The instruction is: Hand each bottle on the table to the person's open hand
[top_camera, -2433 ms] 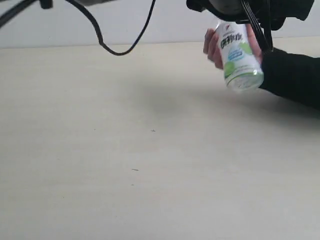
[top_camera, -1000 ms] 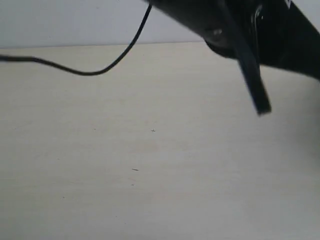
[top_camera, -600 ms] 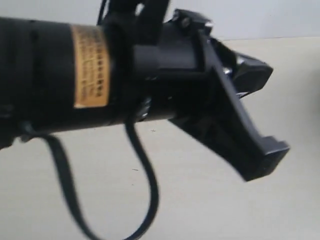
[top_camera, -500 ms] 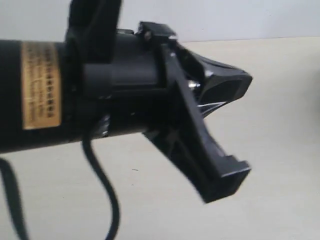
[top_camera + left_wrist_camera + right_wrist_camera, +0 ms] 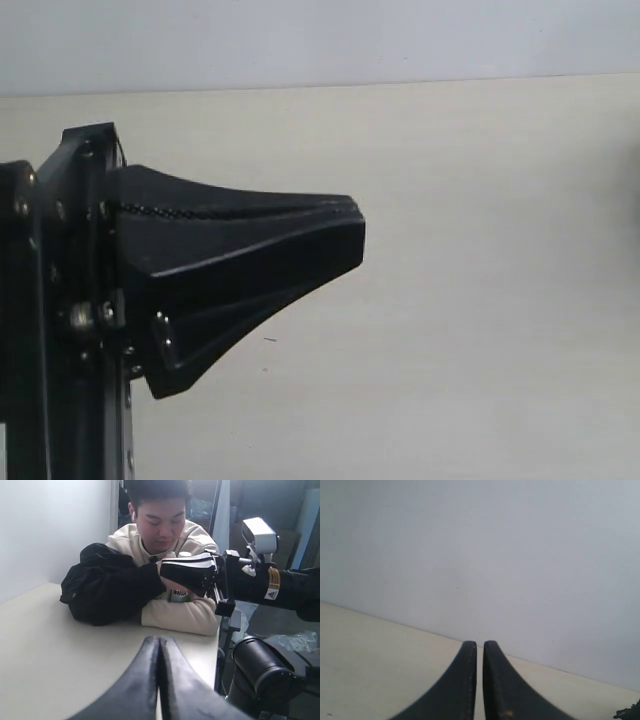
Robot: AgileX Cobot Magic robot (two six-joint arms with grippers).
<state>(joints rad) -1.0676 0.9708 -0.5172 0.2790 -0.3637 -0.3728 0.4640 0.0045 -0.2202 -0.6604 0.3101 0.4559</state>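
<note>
Left pincer (image 5: 160, 641), jaws pressed together, looms across my exterior view, cutting off part of the table (image 5: 480, 300); from its wrist I see the bottles (image 5: 178, 596) bunched well ahead behind the seated person's folded arms (image 5: 170, 616), half masked by the right pincer (image 5: 480, 645), closed to a sliver

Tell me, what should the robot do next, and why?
Probably just park both arms away from the table. The left gripper and right gripper are shut on nothing, no bottle shows on the table, and a bottle stands by the person.
</note>
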